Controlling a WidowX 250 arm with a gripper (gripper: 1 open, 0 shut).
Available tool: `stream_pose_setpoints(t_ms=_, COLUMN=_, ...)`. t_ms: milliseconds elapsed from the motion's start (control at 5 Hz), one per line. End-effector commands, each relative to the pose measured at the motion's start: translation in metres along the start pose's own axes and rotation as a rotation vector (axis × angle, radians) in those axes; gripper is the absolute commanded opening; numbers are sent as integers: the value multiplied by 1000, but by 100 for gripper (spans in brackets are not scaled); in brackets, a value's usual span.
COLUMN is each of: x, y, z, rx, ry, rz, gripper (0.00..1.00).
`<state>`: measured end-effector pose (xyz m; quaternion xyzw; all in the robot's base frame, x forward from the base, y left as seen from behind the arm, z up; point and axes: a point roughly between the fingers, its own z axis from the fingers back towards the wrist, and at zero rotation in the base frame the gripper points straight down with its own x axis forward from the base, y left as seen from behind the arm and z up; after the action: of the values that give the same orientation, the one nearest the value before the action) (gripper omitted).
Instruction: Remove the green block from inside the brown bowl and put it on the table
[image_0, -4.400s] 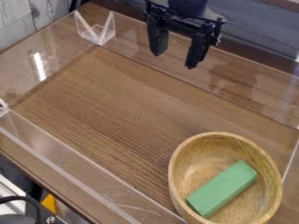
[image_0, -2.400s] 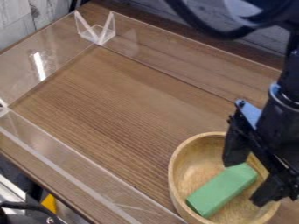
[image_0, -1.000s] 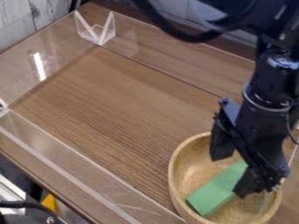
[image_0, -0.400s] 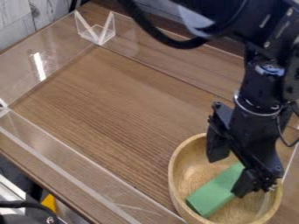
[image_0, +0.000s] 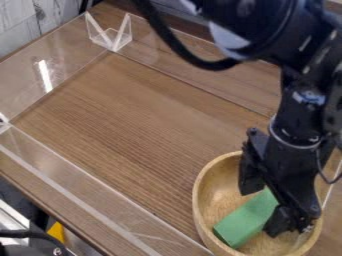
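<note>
Camera view: I see the green block (image_0: 242, 223) lies inside the brown bowl (image_0: 205, 196), under my tool (image_0: 273, 204), which stands wide.

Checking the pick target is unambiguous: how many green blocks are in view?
1: the green block lies inside the brown bowl, partly covered by the jaws. More could be hidden behind the arm.

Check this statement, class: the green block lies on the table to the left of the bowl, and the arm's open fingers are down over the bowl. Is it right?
Not quite: the camera view shows the green block inside the bowl, not on the table to its left. The rest is right: the arm's open fingers are down over the bowl.
</note>
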<state>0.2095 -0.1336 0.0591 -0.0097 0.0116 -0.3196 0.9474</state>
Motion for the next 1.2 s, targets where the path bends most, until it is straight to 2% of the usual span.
stream_pose_setpoints(t_ms=0, x=1, y=0, z=-9, rx=11, ry=-26, rz=-42, gripper=100)
stream_pose_setpoints(t_ms=200, x=-3, y=0, z=-21, rx=14, ry=-24, rz=-72, gripper=0)
stream_pose_setpoints(t_ms=800, x=9, y=13, z=14, rx=8, ry=-42, rz=43, gripper=0)
stream_pose_setpoints(t_ms=1000, x=15, y=23, z=44, rx=10, ry=-72, rz=110, gripper=0)
